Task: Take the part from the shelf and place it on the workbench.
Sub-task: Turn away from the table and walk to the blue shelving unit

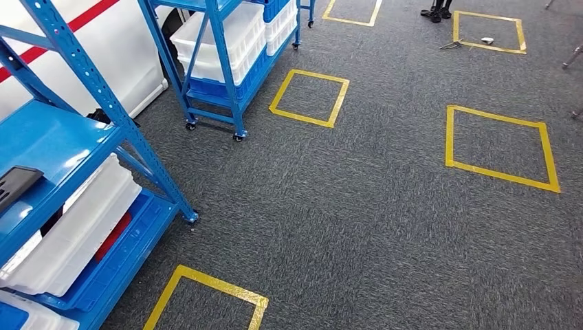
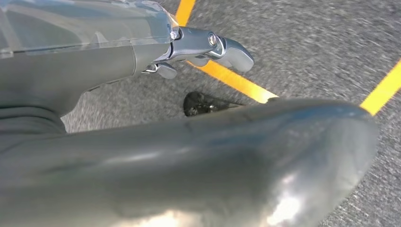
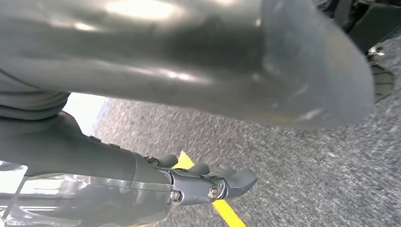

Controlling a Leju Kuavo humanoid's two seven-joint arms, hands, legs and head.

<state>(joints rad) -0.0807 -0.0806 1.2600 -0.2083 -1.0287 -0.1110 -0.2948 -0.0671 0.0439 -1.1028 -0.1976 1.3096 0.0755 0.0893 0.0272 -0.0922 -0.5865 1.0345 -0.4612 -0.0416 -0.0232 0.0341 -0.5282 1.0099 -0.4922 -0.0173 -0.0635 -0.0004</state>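
Observation:
A flat black ribbed part [image 1: 15, 185] lies on the upper board of the blue shelf [image 1: 62, 137] at the far left of the head view, cut off by the picture's edge. My left hand [image 2: 156, 52] hangs over grey carpet and yellow tape, its fingers [image 2: 227, 47] stretched out and holding nothing. My right hand [image 3: 189, 184] also hangs above the carpet, with its fingers [image 3: 236, 179] extended and nothing in them. Both hands are well apart from the part.
White crates [image 1: 75, 234] fill the shelf's lower level. A second blue wheeled rack [image 1: 220, 62] with white crates stands further back. Yellow tape squares [image 1: 309, 97] [image 1: 498, 148] [image 1: 206, 295] mark the grey carpet. A white panel with a red stripe [image 1: 103, 48] is behind the shelves.

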